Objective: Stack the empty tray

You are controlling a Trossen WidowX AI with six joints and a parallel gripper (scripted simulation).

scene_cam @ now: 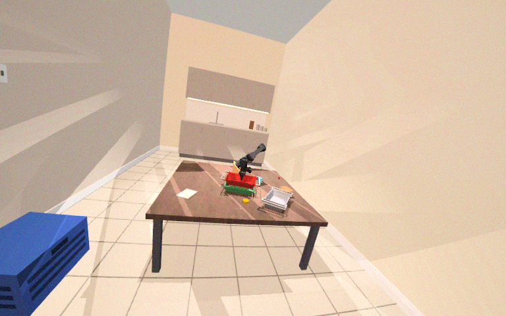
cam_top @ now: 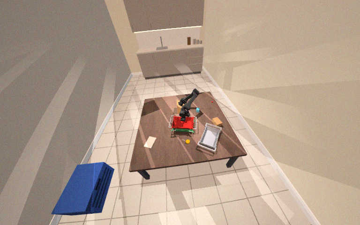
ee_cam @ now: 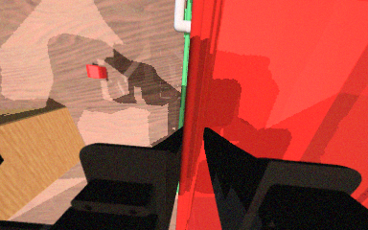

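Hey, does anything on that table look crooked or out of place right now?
Nothing looks spilled or damaged. The grey tray lies skewed to the table's edges. The red tray, its wall between the jaws, sits roughly level over the green tray.

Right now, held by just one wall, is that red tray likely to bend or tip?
Probably stiff: the red tray keeps its box shape in the gripper. It may tip, since the pinch is on one wall only. Empty, it is likely light.

The red plastic tray (cam_top: 182, 122) covers the green plastic tray (cam_top: 182, 130) below, hiding its blocks in every view but not its wire bars.
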